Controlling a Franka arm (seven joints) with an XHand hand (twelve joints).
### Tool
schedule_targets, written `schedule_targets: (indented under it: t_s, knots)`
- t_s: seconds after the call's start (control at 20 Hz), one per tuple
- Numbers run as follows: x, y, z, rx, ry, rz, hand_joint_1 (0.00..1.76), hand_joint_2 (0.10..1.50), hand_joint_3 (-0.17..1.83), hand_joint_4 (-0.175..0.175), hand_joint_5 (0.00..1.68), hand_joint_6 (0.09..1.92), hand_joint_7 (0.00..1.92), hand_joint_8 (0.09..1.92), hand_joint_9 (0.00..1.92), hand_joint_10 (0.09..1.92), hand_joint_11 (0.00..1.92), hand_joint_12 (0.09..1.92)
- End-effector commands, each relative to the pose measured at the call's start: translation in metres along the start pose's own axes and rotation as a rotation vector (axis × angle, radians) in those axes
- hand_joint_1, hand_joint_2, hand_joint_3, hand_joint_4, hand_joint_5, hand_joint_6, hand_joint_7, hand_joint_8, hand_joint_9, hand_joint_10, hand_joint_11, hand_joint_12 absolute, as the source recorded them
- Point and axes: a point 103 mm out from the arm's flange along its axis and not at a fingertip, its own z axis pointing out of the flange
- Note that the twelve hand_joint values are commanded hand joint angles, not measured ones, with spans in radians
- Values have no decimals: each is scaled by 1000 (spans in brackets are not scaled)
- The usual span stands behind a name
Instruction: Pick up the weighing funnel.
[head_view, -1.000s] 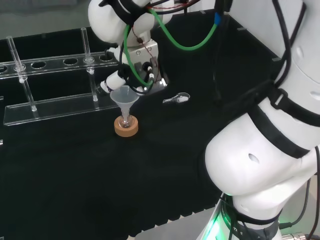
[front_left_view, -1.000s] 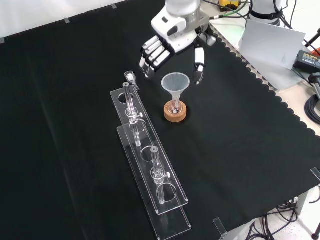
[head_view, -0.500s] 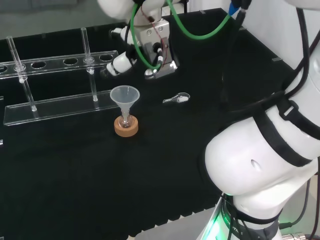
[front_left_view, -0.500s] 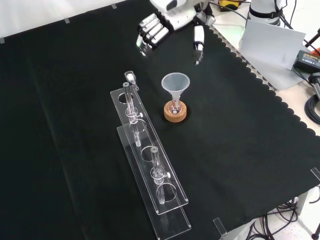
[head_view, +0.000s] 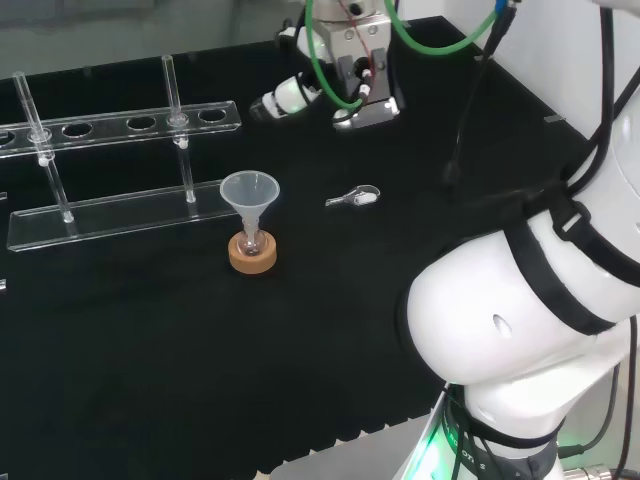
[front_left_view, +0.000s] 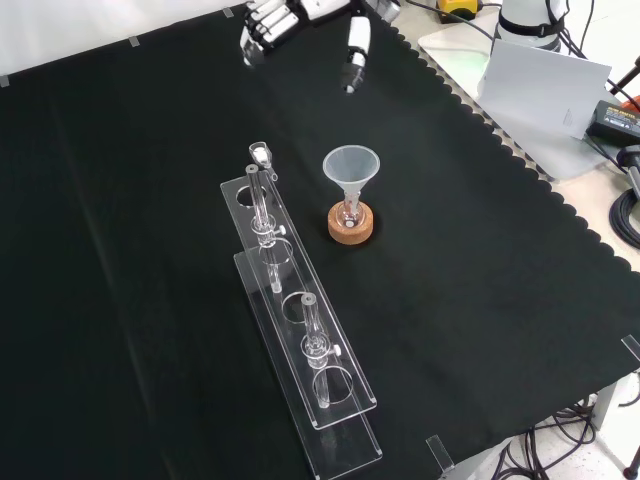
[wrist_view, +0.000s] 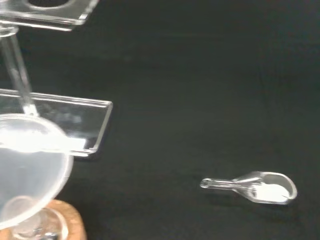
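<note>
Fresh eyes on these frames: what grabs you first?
Mid-cloth, the funnel stands in a small flask on a cork ring, beside a long clear rack. The weighing funnel lies alone on the cloth, right of the funnel in the head view. The open hand hangs at the front view's top edge, holding nothing.

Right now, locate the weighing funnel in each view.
Head view: the weighing funnel lies right of the funnel.
Front view: weighing funnel up-left of the funnel, past the rack end.
Wrist view: weighing funnel on bare cloth, apart from the funnel.
Shared landmark: the funnel on its cork ring.
</note>
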Motion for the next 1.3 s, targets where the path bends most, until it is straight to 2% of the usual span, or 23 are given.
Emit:
schedule_targets:
  t_s: [0.05, 0.15, 0.25, 0.35, 0.55, 0.7, 0.8, 1.0, 1.15, 1.3]
  knots:
    - [-34, 11, 18, 44, -12, 53, 435, 622, 142, 18, 222, 87, 253, 550, 117, 791, 0, 1546]
    - [-40, 14, 28, 78, -18, 67, 440, 622, 138, 18, 213, 87, 237, 543, 85, 781, 0, 1497]
    - [-45, 18, 42, 128, -30, 79, 438, 626, 124, 18, 187, 87, 201, 525, 29, 755, 0, 1296]
    - [-50, 20, 55, 163, -37, 91, 427, 631, 103, 18, 141, 87, 150, 501, 6, 646, 0, 1107]
    - [-62, 20, 81, 227, -49, 126, 409, 647, 65, 22, 26, 87, 26, 438, 0, 248, 0, 617]
    - [-69, 20, 96, 247, -56, 142, 400, 648, 55, 24, 4, 87, 6, 426, 0, 180, 0, 520]
    - [-74, 21, 104, 242, -58, 143, 400, 649, 47, 23, 4, 87, 18, 427, 0, 226, 0, 580]
    - [-84, 27, 113, 229, -52, 148, 437, 654, 31, 21, 50, 87, 88, 448, 0, 473, 0, 918]
    - [-89, 33, 118, 216, -55, 139, 547, 683, 42, 23, 102, 87, 149, 462, 3, 635, 0, 1077]
    - [-94, 40, 123, 218, -58, 135, 614, 697, 59, 26, 176, 87, 199, 467, 31, 715, 0, 1192]
